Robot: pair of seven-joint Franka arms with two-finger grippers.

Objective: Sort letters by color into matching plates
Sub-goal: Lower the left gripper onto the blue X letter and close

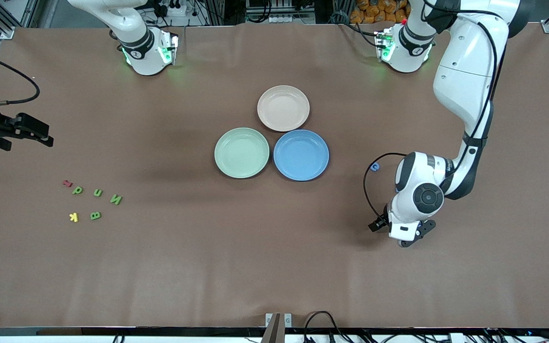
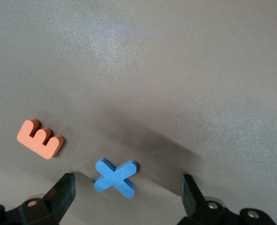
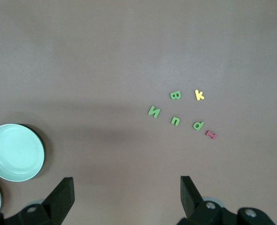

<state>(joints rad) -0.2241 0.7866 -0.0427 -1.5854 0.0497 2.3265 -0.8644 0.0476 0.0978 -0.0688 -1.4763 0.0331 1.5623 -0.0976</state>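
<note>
The left claw point(image 2: 126, 197) hangs spread wide over the blue X point(image 2: 115, 177), which lies flat on the desk point(image 1: 274, 267) beside an orange E point(image 2: 40, 138). Closing off-centre could skid the thin piece away. The right claw point(image 3: 126, 197) waits, spread apart, near the green letters point(image 1: 96, 202).

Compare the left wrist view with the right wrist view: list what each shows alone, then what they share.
Left wrist only: an orange E and a blue X on the table, the open left gripper over them.

Right wrist only: the pale green plate, four green letters, a yellow K and a red letter, below the open right gripper.

Shared: brown table.
</note>
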